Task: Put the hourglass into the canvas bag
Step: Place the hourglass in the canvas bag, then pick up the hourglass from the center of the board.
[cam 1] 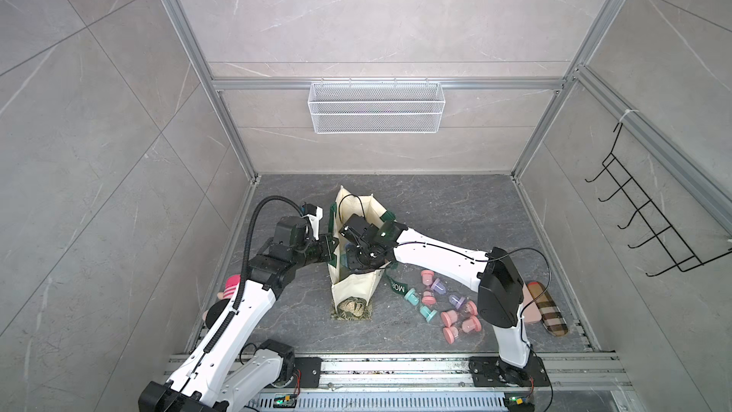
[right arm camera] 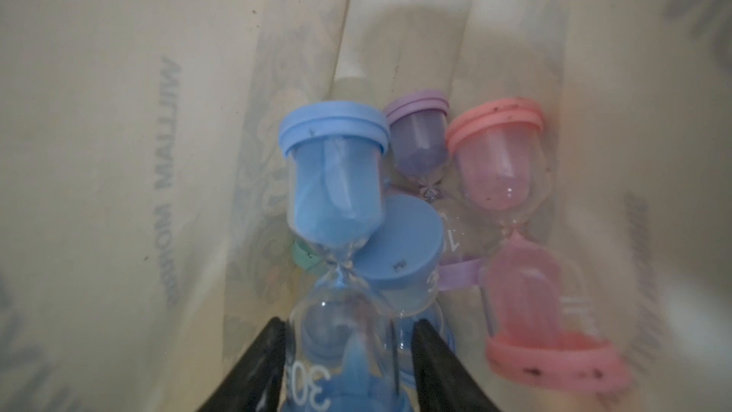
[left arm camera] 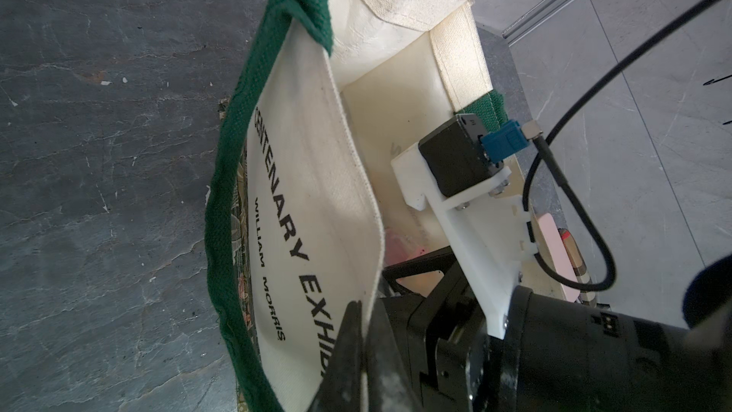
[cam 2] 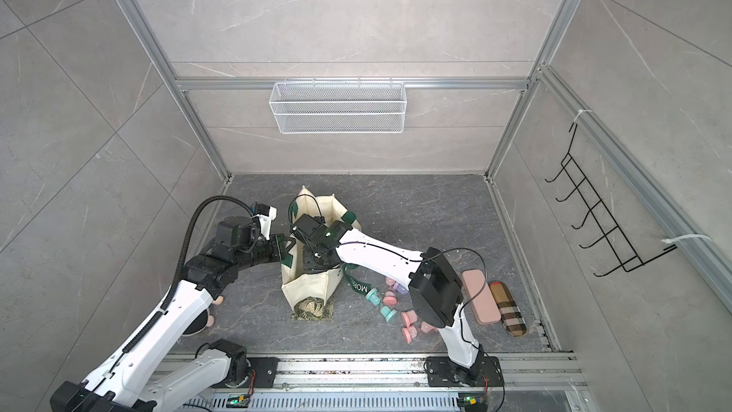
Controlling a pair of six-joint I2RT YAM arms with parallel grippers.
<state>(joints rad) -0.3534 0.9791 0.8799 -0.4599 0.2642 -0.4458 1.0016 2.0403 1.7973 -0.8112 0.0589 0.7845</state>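
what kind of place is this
Probably a robot test cell dressed like a room: stone-look panels held in an aluminium frame, two arms bolted to a rail at the front, a wire basket and hook rack on the walls.

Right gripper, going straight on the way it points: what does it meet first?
The blue hourglass between the right gripper's fingers; past it, probably a second blue hourglass in the canvas bag; depth is unclear.
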